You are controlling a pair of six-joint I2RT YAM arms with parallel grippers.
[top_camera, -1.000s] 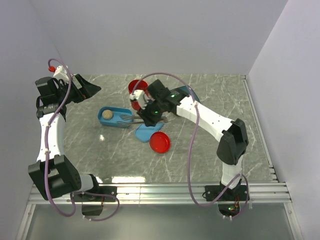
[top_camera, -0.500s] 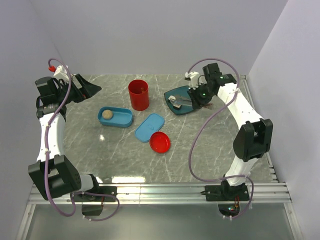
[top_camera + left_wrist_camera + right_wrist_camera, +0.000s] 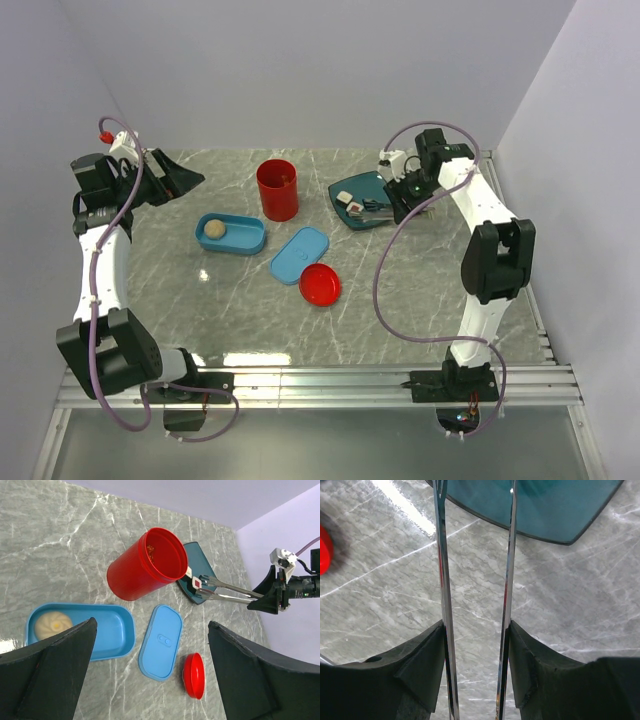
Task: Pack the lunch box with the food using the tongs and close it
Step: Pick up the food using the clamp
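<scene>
A grey, white-veined marble bench (image 3: 420, 290) stands between plain pale lilac walls (image 3: 330, 70). The right pincer (image 3: 400, 205) is clamped on both arms of the tongs (image 3: 375, 206), slim bright silver strips that run ahead of it over the dark teal plate (image 3: 365, 185) just in front, where white rolls (image 3: 353, 209) lie. Well off to that pincer's left sits the lunch box (image 3: 245, 245), a shallow light-blue tub holding one beige ball (image 3: 214, 229), its flat lid (image 3: 300, 255) off and lying on the bench between box and pincer; the left pincer (image 3: 185, 178) hangs spread wide and empty, farther left than the box.
</scene>
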